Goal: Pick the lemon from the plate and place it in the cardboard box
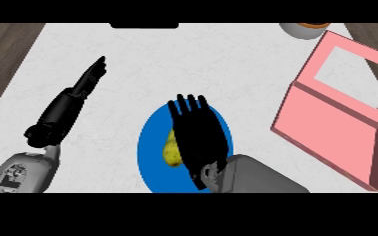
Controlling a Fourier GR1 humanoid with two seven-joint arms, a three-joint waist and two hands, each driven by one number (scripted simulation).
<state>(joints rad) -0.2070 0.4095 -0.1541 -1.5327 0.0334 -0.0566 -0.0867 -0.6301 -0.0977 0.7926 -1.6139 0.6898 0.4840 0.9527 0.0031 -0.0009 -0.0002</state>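
View from the head, as I read it at the remote station. The white counter point(148, 55) narrows toward its far side; its left edge runs slantwise at the upper left with brown wood beyond it, and a sliver of the same wood shows at the upper right corner. A dark flat object point(144, 25) sits on the far edge, and a pale cup point(303, 29) stands near the far right corner. The broadest bare stretch lies across the middle of the counter, beyond the blue plate point(151, 145); a narrower bare strip separates the plate from the pink box point(325, 125) on the right, whose lid point(367, 55) stands open toward the far side. The box runs off the view's right edge. The right robot hand point(198, 132) lies over the plate with its fingers point(190, 105) straight and slightly spread, pointing away from me, closed round nothing. The lemon point(171, 152) rests on the plate, showing at the left flank of that robot hand and partly hidden beneath it; I cannot tell whether the two touch. The left robot hand point(90, 77) shows edge-on over bare counter well left of the plate, its fingers straight and together, holding nothing.
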